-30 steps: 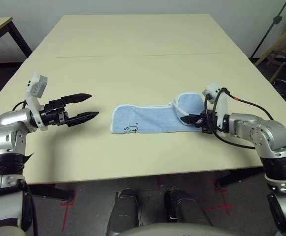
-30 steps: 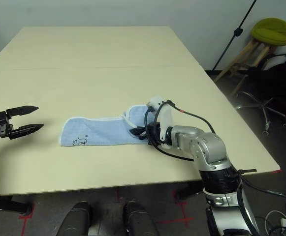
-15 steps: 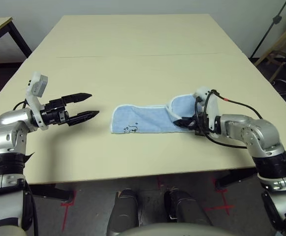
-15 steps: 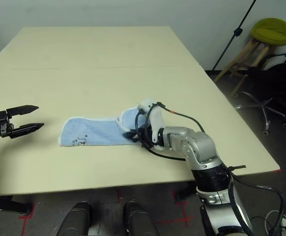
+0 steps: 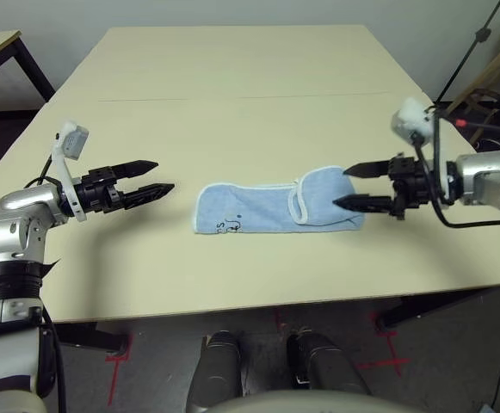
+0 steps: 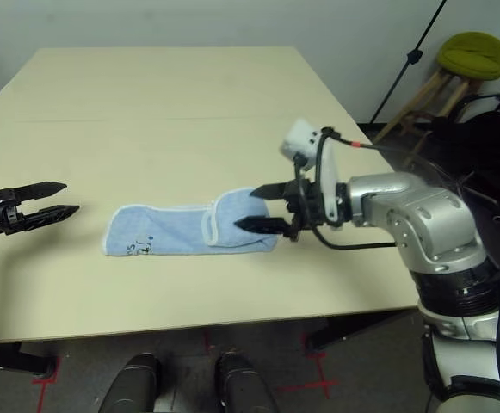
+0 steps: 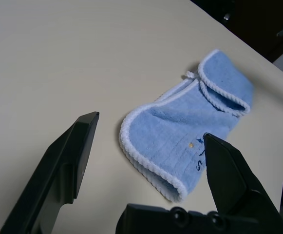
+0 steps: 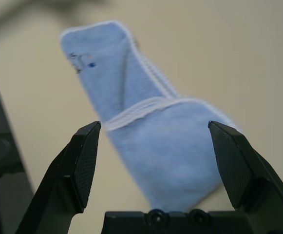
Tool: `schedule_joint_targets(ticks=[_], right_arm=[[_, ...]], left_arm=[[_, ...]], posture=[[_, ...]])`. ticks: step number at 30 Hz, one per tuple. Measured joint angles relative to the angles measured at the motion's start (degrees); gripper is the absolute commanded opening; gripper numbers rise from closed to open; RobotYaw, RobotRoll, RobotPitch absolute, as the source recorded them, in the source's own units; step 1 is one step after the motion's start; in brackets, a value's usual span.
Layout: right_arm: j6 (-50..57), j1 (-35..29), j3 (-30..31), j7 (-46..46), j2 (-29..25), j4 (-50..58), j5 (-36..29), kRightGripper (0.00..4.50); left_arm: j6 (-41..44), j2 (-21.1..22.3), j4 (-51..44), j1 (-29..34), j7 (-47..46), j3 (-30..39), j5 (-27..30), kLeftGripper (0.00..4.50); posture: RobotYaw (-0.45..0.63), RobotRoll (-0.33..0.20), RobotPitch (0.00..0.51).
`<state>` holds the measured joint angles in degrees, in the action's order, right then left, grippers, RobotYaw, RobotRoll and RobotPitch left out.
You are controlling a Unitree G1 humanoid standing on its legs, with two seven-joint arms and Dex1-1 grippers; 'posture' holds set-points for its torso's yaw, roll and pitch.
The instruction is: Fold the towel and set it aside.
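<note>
My left claw [image 5: 151, 176] hangs over the table [image 5: 232, 77] with its two black fingers spread apart and nothing between them. It points at the towel [image 5: 275, 206]. The blue towel lies flat on the table between my two claws. Its right end is folded over onto itself. My right claw [image 5: 353, 186] hangs just above that folded end. Its fingers are spread wide too, and they are not touching the towel.
</note>
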<state>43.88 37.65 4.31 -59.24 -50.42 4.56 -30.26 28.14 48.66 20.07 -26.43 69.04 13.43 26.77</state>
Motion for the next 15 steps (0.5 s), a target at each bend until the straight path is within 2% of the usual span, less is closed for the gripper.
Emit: schedule_joint_targets(ticks=[4,6,10,13,15], right_arm=[[-9.16,-1.06,-1.43,2.3,4.33,-6.55,4.13,4.45],[-11.94,-2.03,-2.1,4.33,7.24,-8.53,5.44,4.45],[-12.78,-2.5,-4.03,6.68,10.11,-9.69,5.55,4.45],[-12.58,-3.74,-5.5,7.22,11.44,-9.7,5.44,4.45],[-12.37,-4.36,-5.88,7.71,12.03,-9.72,5.43,4.07]], left_arm=[[4.44,-0.31,-4.52,-0.15,-4.83,-0.12,0.04,4.5],[6.16,-1.88,-8.44,-1.06,-7.54,-0.03,1.02,4.5],[5.19,-6.12,-13.09,-4.75,-11.12,-0.13,2.39,4.5],[3.57,-7.02,-13.64,-4.78,-11.4,-0.88,2.34,4.5],[3.2,-7.12,-13.47,-4.66,-11.38,-1.22,2.28,4.5]], posture=[[0.11,0.0,0.128],[0.12,0.0,0.128],[0.11,0.0,0.125],[0.1,0.0,0.121],[0.1,0.0,0.119]])
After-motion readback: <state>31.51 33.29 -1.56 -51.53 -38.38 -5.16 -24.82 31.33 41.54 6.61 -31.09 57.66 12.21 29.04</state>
